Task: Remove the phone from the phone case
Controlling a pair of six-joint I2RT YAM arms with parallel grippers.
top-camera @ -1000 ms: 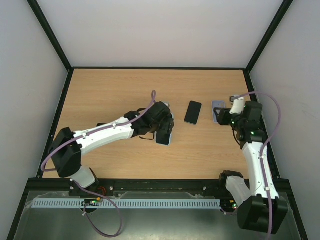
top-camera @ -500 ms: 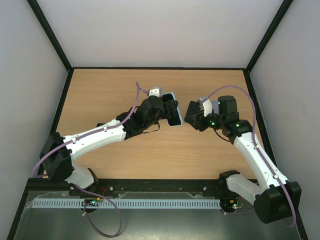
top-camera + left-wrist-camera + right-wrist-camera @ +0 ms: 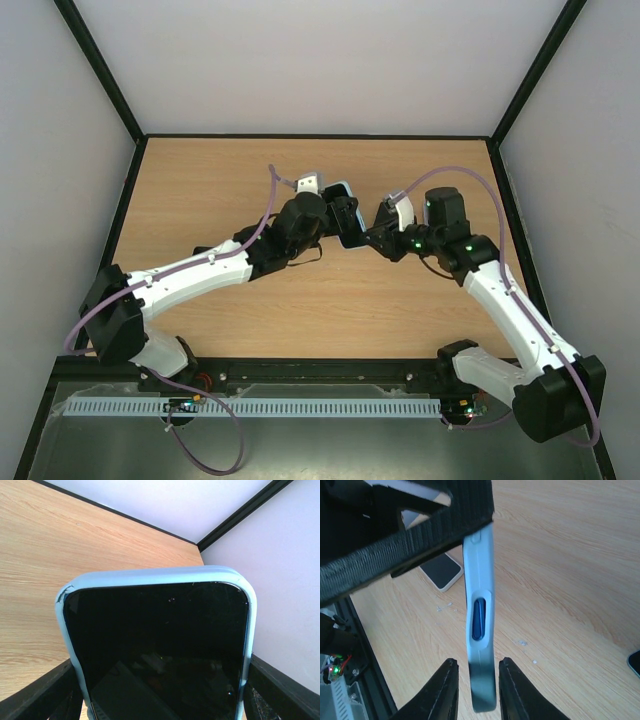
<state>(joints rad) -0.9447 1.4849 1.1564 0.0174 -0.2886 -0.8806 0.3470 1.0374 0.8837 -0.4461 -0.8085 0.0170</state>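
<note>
The phone (image 3: 155, 650) has a black screen and sits inside a light blue phone case (image 3: 150, 575). My left gripper (image 3: 165, 700) is shut on the case's two long sides and holds it off the table, with one black finger (image 3: 40, 700) at each lower corner. From above, the cased phone (image 3: 342, 192) hangs over the table's middle in the left gripper (image 3: 338, 222). My right gripper (image 3: 372, 238) meets it from the right. In the right wrist view the case's edge (image 3: 480, 630) stands between the right gripper's (image 3: 481, 690) fingers (image 3: 445, 690), with a thin gap on each side.
A second phone (image 3: 440, 570) with a pale rim lies flat on the wooden table (image 3: 570, 555) below the left finger (image 3: 395, 545). A dark object (image 3: 635, 662) shows at the right edge. Black frame rails (image 3: 320, 135) and white walls border the table.
The left arm lifted the cased phone off the table and now holds it nearly still. The right arm swung in from the right, and its jaws narrowed around the case's edge.
</note>
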